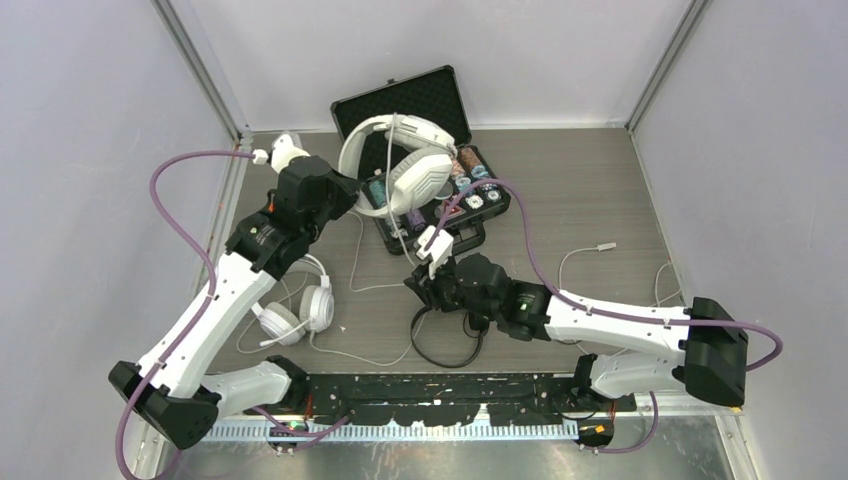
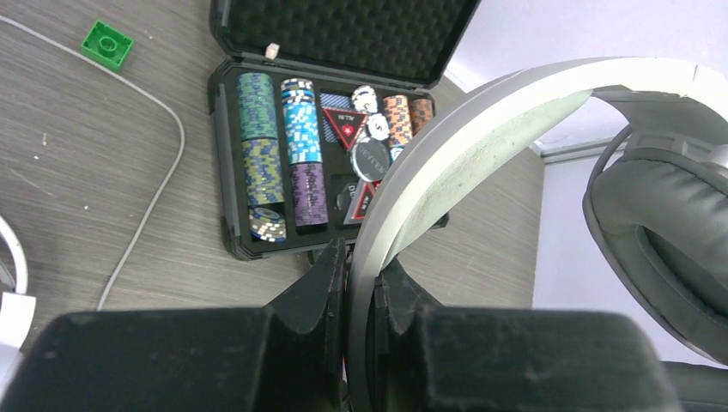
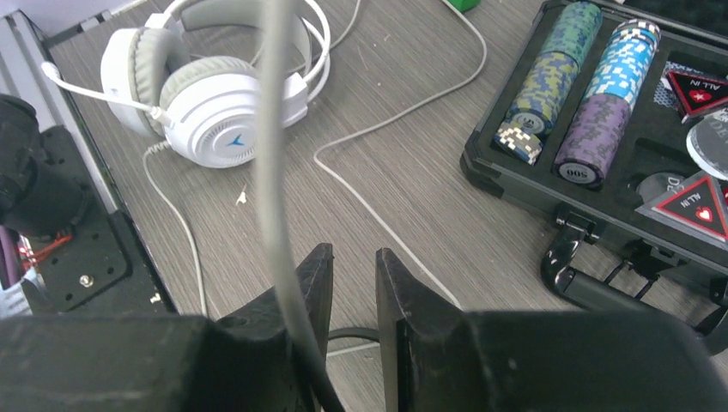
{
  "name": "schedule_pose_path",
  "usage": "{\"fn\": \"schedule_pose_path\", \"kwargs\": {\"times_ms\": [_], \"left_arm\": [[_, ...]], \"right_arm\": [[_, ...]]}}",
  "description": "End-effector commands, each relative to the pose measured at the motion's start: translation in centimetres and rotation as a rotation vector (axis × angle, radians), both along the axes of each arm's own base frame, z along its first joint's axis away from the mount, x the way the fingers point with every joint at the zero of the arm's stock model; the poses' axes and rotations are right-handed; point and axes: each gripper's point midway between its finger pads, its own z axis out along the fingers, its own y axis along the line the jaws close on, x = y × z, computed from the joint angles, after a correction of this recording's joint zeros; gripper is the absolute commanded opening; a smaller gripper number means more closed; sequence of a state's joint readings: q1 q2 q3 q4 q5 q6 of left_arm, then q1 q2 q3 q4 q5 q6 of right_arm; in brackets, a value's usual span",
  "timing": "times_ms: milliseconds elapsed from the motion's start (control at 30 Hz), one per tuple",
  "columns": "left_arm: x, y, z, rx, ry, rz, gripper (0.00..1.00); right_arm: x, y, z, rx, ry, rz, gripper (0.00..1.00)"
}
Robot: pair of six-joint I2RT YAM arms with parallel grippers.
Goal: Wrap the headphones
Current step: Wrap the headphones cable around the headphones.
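Note:
The bulky white-grey over-ear headphones [image 1: 405, 165] hang above the open case. My left gripper [image 1: 350, 190] is shut on their headband [image 2: 446, 154], which runs between the jaws [image 2: 360, 257]. Their grey cord [image 1: 398, 215] drops to my right gripper [image 1: 420, 283] and lies across the left finger [image 3: 283, 257]. The right gripper [image 3: 354, 253] has a narrow gap with table showing through, so nothing is clamped at the tips. The white round-cup headphones with mic [image 1: 300, 310] lie on the table, also in the right wrist view [image 3: 206, 94]. Of the slim black headphones only the headband arc and part of an ear cup show below my right arm.
An open black case [image 1: 400, 100] of poker chips [image 2: 275, 146] sits at the back centre, its handle near my right gripper [image 3: 584, 275]. A green brick [image 2: 107, 43] lies left of it. A loose white cable with plug [image 1: 600, 247] lies at the right. A thin white cord [image 3: 403, 112] crosses the table.

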State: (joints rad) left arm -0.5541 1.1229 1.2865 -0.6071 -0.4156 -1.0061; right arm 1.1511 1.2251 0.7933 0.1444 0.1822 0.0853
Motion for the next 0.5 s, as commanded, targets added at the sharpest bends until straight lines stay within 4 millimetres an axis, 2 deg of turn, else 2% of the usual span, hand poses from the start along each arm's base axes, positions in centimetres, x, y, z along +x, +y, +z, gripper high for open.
{"fn": "schedule_pose_path", "kwargs": {"times_ms": [0, 133, 333, 467], "left_arm": [[-0.5, 0.1, 6.9, -0.136, -0.165, 0.0, 0.0], [-0.7, -0.1, 6.9, -0.131, -0.153, -0.017, 0.0], [-1.2, -0.9, 6.9, -0.135, -0.144, -0.073, 0.0], [-1.5, -0.9, 7.1, -0.108, -0.142, -0.09, 0.0]], "right_arm": [[0.4, -0.8, 1.4, 0.052, -0.055, 0.004, 0.3], [1.3, -2.1, 0.4, 0.094, -0.027, -0.043, 0.24], [3.7, -4.6, -1.7, 0.209, 0.091, -0.101, 0.25], [3.8, -5.5, -2.1, 0.21, 0.103, -0.098, 0.25]]}}
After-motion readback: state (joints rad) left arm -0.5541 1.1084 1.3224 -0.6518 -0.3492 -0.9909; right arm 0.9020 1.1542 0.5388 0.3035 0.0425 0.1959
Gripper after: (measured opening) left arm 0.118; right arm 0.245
